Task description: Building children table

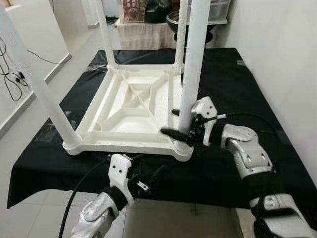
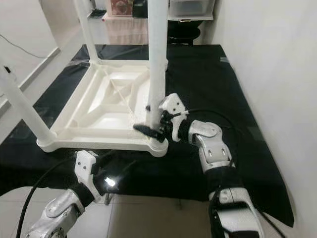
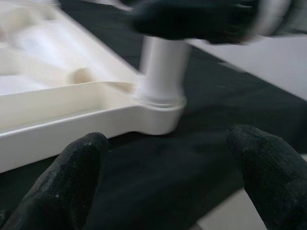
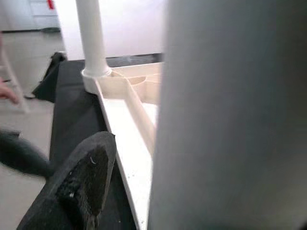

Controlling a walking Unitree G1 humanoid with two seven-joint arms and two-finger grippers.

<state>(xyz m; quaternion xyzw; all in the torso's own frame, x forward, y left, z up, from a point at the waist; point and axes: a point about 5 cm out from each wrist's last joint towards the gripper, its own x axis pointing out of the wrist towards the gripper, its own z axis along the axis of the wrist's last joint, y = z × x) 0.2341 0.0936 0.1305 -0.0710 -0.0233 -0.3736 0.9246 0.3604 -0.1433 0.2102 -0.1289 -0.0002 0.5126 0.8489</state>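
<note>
A white plastic children's table (image 1: 124,145) lies upside down on a black cloth (image 1: 223,79), with its legs pointing up. My right gripper (image 1: 168,122) straddles the near right leg (image 1: 193,59) just above its corner socket. One finger (image 4: 81,182) stands a little off the leg, and the other is hidden behind it. My left gripper (image 1: 148,178) hangs above the cloth near its front edge. It is open, with the fingertips (image 3: 72,177) wide apart, and faces that same corner socket (image 3: 160,103) with nothing between them.
The near left leg (image 1: 39,89) leans outward to the left, and the two far legs (image 1: 105,34) stand upright. A white wall (image 1: 282,59) runs close along the right. Black cables (image 1: 12,74) hang against the wall at left. Shelves with clutter (image 1: 148,15) stand behind.
</note>
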